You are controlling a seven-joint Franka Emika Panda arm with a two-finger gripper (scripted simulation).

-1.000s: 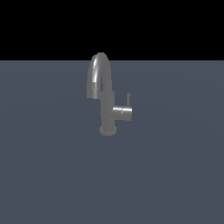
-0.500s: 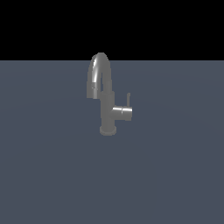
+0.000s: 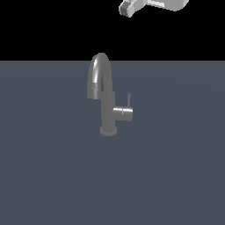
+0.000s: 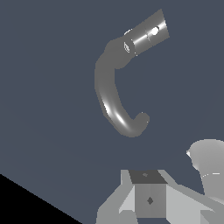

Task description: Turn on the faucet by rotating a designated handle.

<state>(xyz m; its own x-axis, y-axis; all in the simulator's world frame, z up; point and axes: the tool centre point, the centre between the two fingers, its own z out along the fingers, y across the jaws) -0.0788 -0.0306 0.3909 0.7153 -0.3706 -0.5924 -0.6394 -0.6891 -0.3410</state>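
The biggest risk here, by judgement, is that the claw (image 3: pixel 127 9) is coming down onto the wrong part: the tall arched spout is standing beside the handle (image 3: pixel 123 112), so a descent straying to that side could be knocking the curve of the spout instead of reaching the short stub, and the thin lever rod at the stub's end is looking easy to slip off or to push from the wrong side, which would be leaving the faucet (image 3: pixel 104 97) off. In the exterior view only a small pale part of the arm is showing at the top edge, well above the faucet and toward the exterior view's right, touching nothing. The faucet is standing upright on the dark grey surface (image 3: pixel 176 176), with the handle sticking out sideways from its body toward the exterior view's right and the rod pointing up. In the wrist view the spout (image 4: pixel 111 94) and the handle (image 4: pixel 146 33) are lying well apart from the claw (image 4: pixel 148 197), with bare surface between them. Whether the claw is spread wide or closed narrow is not something these pictures are showing, so it cannot be told
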